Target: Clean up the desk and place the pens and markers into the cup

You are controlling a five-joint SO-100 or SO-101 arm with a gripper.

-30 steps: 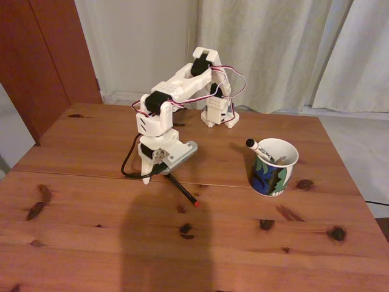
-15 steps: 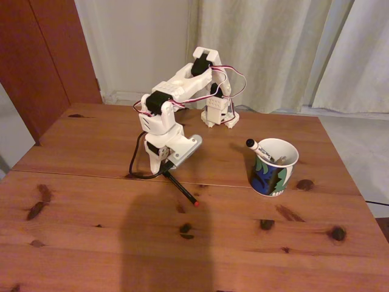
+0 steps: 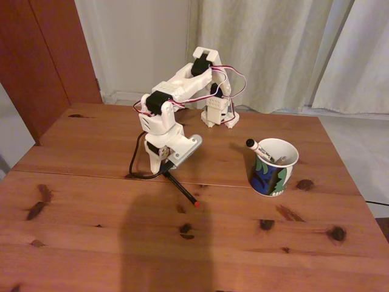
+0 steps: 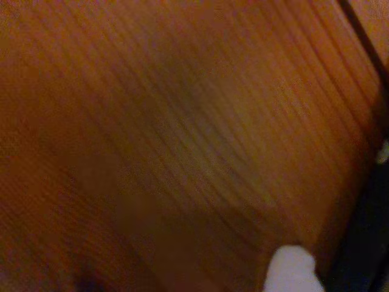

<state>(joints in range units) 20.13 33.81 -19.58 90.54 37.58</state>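
Your gripper [image 3: 163, 170] was open at the upper end of the black pen [image 3: 183, 190], red tip on the desk [image 3: 243, 243]; the marker [image 3: 260, 149] stood in the cup [image 3: 271, 173]

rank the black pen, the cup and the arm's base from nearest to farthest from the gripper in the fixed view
From the gripper in the fixed view:
1. Black pen with red tip, right at the gripper, slanting toward the lower right.
2. Arm's base, behind it, to the upper right.
3. Cup, off to the right, a white marker inside.
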